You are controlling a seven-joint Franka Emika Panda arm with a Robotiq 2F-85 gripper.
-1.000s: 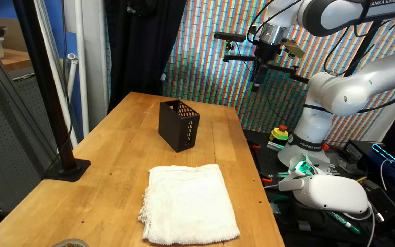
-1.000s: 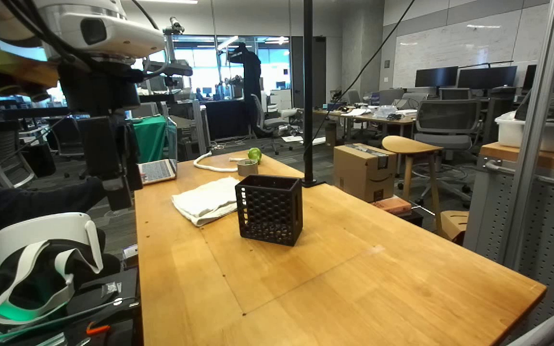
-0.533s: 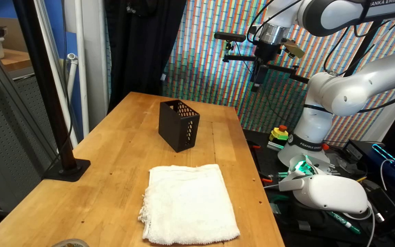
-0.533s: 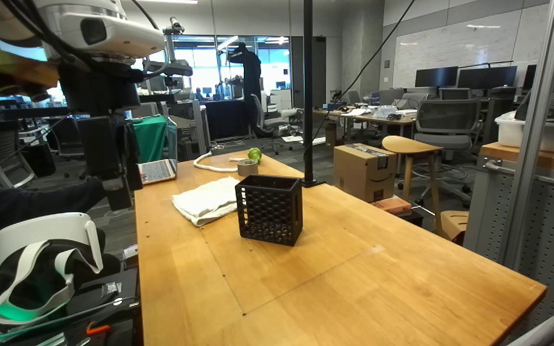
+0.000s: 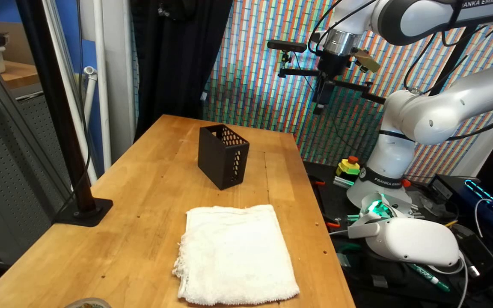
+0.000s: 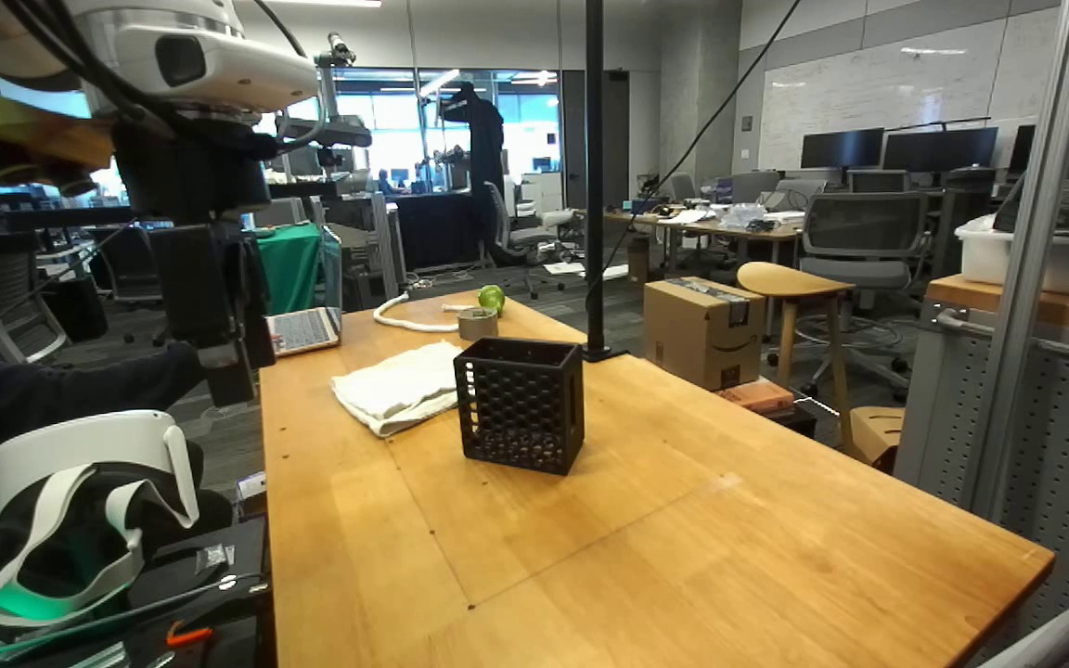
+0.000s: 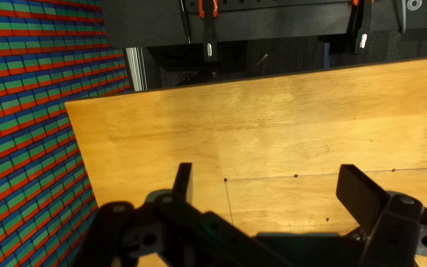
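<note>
My gripper [image 7: 264, 172] is open in the wrist view, its fingers wide apart with only wooden tabletop seen between them. In both exterior views the gripper [image 5: 319, 107] [image 6: 230, 376] hangs high, by the table's side edge, touching nothing. Nearest to it on the table is an upright black basket [image 5: 223, 160] [image 6: 518, 408] with perforated walls. A folded white towel [image 5: 238, 256] [image 6: 393, 388] lies flat beyond the basket. A tape roll [image 6: 478, 323], a green round object [image 6: 491, 297] and a white rope [image 6: 418, 325] are at the table's far end.
A black pole [image 5: 54, 107] [image 6: 596, 186] rises at the table's edge. Across from it, a white headset [image 5: 417, 241] [image 6: 80, 520] and a red-topped stop button [image 5: 349, 166] sit on a dark surface beside the arm's base. A laptop [image 6: 307, 330] is at the table's edge.
</note>
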